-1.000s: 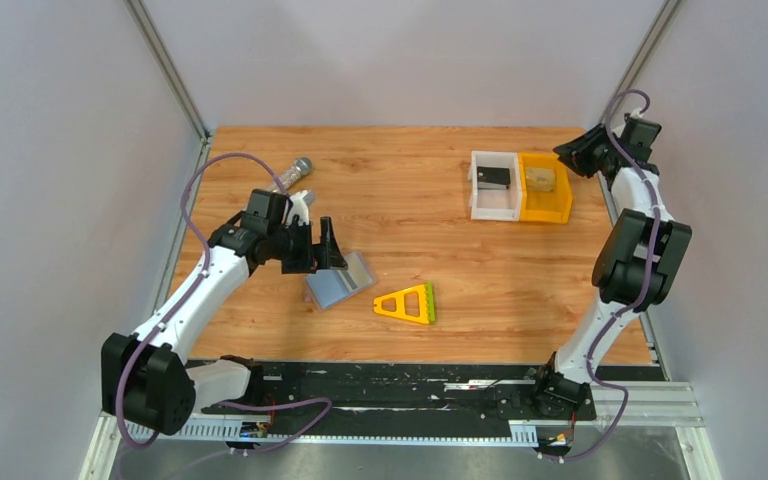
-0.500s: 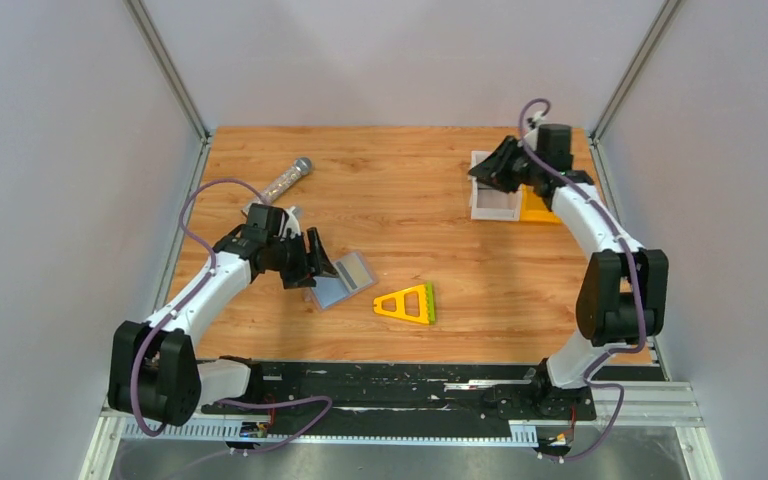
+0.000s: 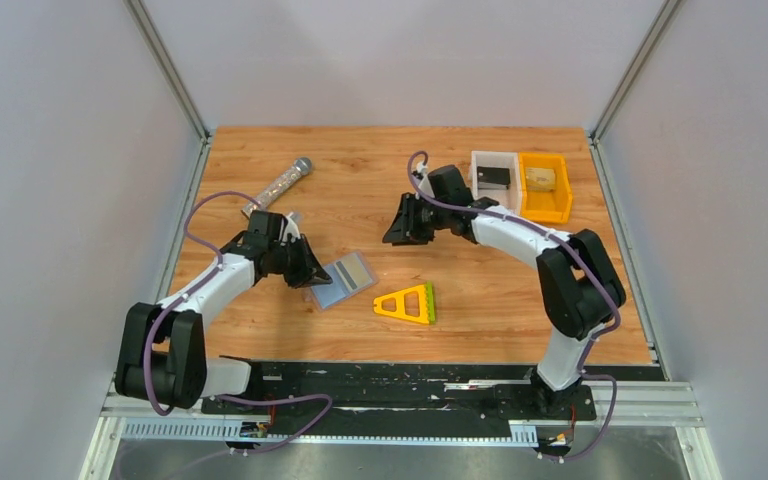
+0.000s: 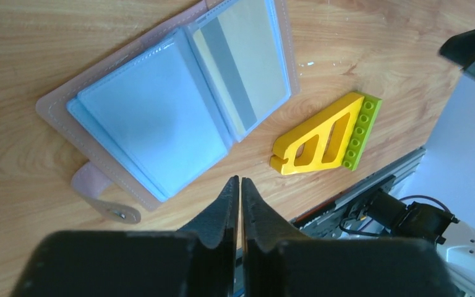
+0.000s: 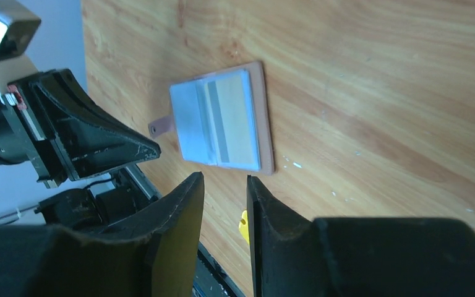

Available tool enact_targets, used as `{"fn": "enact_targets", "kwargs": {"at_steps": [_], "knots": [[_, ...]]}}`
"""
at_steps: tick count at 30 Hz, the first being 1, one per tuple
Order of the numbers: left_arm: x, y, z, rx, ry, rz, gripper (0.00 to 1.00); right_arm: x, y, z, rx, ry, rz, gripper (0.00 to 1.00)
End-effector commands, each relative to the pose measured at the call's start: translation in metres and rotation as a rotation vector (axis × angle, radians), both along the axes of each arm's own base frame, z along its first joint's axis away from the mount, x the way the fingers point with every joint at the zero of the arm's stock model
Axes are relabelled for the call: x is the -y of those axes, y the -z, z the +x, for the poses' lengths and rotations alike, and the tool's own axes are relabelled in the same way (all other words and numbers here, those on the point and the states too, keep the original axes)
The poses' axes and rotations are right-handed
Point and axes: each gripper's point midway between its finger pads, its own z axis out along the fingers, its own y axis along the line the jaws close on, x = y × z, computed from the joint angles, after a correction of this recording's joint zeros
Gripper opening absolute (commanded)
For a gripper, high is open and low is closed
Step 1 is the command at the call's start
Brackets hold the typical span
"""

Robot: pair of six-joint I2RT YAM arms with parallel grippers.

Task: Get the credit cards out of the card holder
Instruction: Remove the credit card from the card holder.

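- Pressed together on nothing at the left gripper [image 4: 240, 180]; parted by a narrow gap, also empty, at the right gripper [image 5: 224, 179].
- Spread open and flat on the table [image 3: 480, 290]: the card holder [image 4: 167, 105], clear pockets up, just ahead of the left fingertips but not touching.
- Of the credit cards [image 4: 238, 74], only one seen: tan with a grey stripe, tucked in the panel farther from the left gripper, long axis parallel to the spine.
- Nearer on the left by a clear margin; card-bearing panel turned toward the right gripper, with bare wood between.
- Left arm low, wrist tipped down at the blank panel's edge; right arm reaching across, fingers aimed at the holder.
- Probably best: pin the blank panel with the left, then draw the card out with the right.
- Beside the holder, worth avoiding: yellow-and-green triangular frame [image 4: 325, 136].
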Motion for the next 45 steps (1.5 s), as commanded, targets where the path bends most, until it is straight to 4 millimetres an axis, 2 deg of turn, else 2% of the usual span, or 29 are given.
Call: {"fn": "enact_targets", "kwargs": {"at_steps": [1,5,10,18,23,37,45], "knots": [[0.008,-0.001,0.012,0.043,0.008,-0.059,0.07,-0.032,-0.010,0.000,0.072,-0.075,0.042,0.33],[0.013,0.005,0.017,0.042,0.007,-0.085,0.00,-0.050,0.007,-0.008,0.073,-0.138,0.052,0.33],[0.014,0.020,0.026,0.022,-0.013,-0.085,0.00,-0.063,0.027,-0.011,0.041,-0.169,0.039,0.33],[0.014,0.038,0.033,-0.007,-0.021,-0.072,0.00,-0.080,0.045,-0.016,0.022,-0.210,0.023,0.33],[0.015,0.044,0.032,-0.015,-0.007,-0.075,0.00,-0.082,0.059,-0.019,0.001,-0.215,0.007,0.33],[0.012,0.055,0.028,-0.036,0.004,-0.052,0.00,-0.090,0.079,-0.024,-0.042,-0.235,-0.003,0.32],[0.012,0.058,0.027,-0.043,0.005,-0.050,0.00,-0.092,0.080,-0.026,-0.054,-0.238,-0.006,0.32]]}}
